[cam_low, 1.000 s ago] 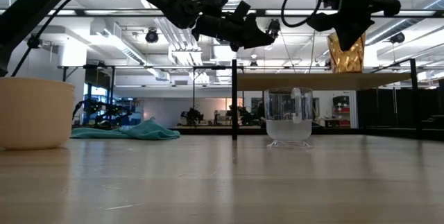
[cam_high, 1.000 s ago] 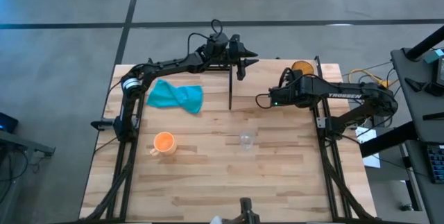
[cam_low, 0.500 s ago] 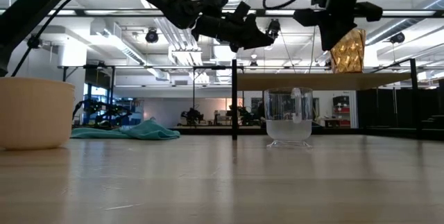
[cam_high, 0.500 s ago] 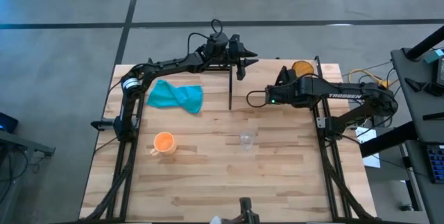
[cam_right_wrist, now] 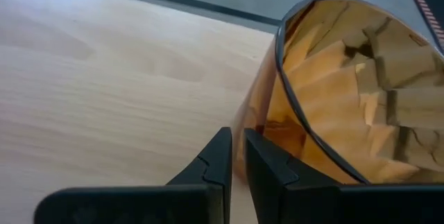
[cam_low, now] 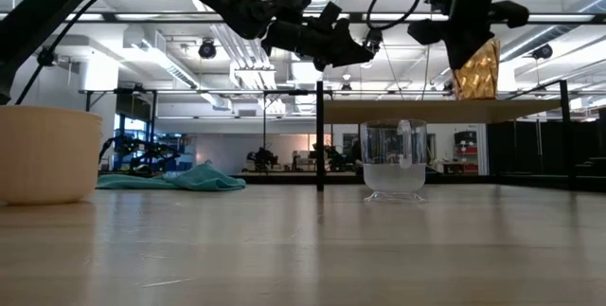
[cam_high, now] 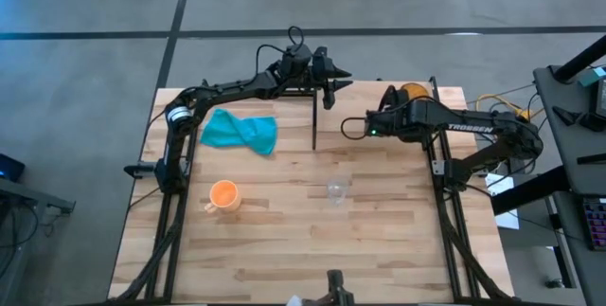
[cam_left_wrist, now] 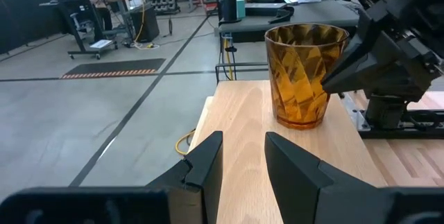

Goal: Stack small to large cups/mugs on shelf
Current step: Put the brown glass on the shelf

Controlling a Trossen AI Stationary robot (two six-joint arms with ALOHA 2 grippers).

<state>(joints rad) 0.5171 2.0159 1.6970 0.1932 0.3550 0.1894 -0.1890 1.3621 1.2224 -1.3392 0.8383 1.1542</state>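
The brown faceted cup [cam_high: 413, 91] stands upright on its base on the light-wood shelf [cam_high: 365, 98], near its right end, and also shows in the low view [cam_low: 476, 69] and the left wrist view [cam_left_wrist: 303, 71]. My right gripper [cam_right_wrist: 238, 148] is shut, its tips close beside the cup's wall. My left gripper [cam_left_wrist: 243, 158] hovers open over the shelf's left end [cam_high: 337, 84], pointing at the cup. The orange mug [cam_high: 223, 194] and the small clear glass cup [cam_high: 336, 190] stand on the tabletop. My right gripper's shut fingers [cam_right_wrist: 223, 151] come slanting down from above at the brown cup's outer wall [cam_right_wrist: 260, 106], on the side toward the table's left. I cannot tell whether they touch it. The cup stands upright on the shelf.
A teal cloth [cam_high: 240, 131] lies on the tabletop's far left part. Black posts [cam_high: 314, 121] carry the shelf [cam_low: 426, 112] above the table. The glass cup [cam_low: 395, 159] stands in front of the shelf, and the mug [cam_low: 43, 154] toward the near left.
My right gripper shifted a little toward the table's left, away from above the brown cup, then came back toward the cup. The cup has stayed in place on the shelf.
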